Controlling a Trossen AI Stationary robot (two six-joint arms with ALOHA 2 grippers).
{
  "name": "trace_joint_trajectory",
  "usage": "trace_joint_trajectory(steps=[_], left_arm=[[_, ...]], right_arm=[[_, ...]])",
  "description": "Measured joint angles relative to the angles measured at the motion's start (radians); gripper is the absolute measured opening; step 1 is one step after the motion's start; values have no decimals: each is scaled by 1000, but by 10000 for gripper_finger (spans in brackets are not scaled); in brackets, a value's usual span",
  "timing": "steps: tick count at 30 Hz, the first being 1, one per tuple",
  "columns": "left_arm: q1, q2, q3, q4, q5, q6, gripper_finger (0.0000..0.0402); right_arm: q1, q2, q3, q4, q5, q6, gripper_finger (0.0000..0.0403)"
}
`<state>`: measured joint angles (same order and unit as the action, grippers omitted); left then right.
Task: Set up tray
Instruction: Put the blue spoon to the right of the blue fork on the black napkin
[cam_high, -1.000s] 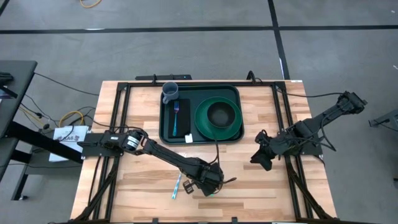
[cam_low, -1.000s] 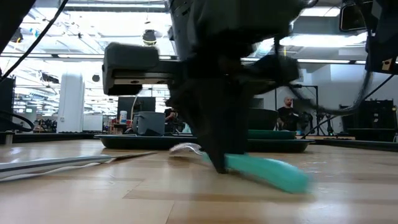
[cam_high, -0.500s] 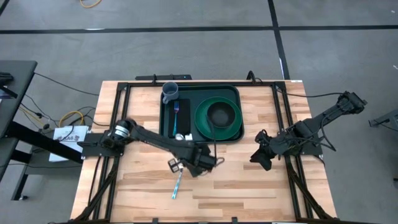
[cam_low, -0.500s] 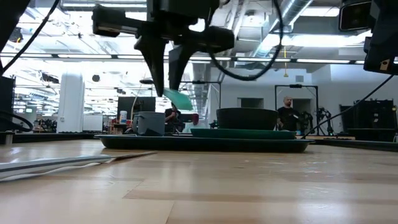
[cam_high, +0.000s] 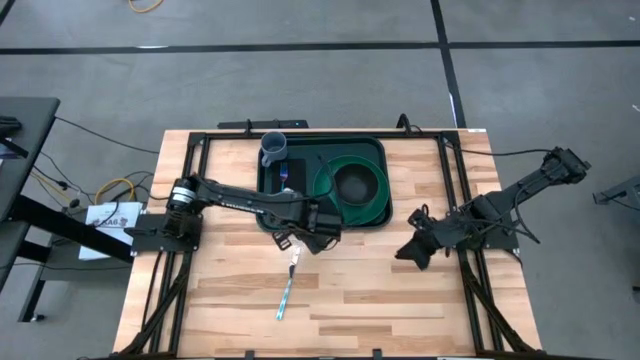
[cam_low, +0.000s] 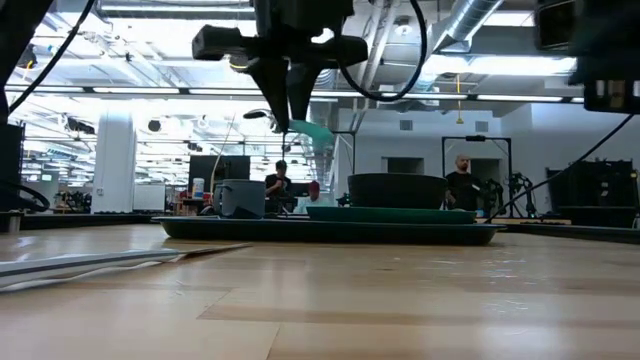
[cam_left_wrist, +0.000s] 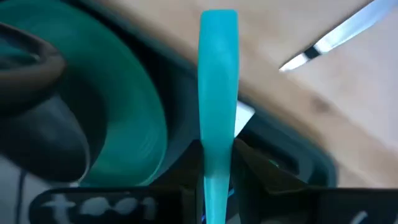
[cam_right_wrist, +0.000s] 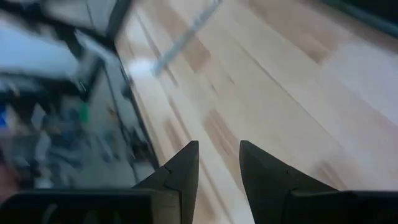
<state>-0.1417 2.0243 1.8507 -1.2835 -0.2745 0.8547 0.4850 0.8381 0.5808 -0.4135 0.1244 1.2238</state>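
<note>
My left gripper (cam_high: 300, 243) clamps a teal-handled utensil (cam_left_wrist: 217, 93) above the tray (cam_high: 268, 200) edge; next, hand it to the right gripper. Right gripper (cam_high: 408, 252) is moving, fingers apart.

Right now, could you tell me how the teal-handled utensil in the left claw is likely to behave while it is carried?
The utensil looks stiff: its handle juts straight from the left claw without sagging. It is probably light, being thin. Pinched partway along, it could swivel or slip over the tray.
</note>
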Motion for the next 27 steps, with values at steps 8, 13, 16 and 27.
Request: trace_joint_trajectory(steps=[8,13,16,27], left_arm=[[-30,-20,0,26,-50,1,37],[-34,-50,0,62,-55,-15,37],[-36,-73,0,79,-56,-42,37],[-53,-110,1,156,-70,-37,37]], right_arm=[[-120,166,0,318,-59,15,108],[-188,300,0,547,-170,-36,108],[-229,369,0,672,-208,-59,108],[-336,521,96,756,-327,-191,108]])
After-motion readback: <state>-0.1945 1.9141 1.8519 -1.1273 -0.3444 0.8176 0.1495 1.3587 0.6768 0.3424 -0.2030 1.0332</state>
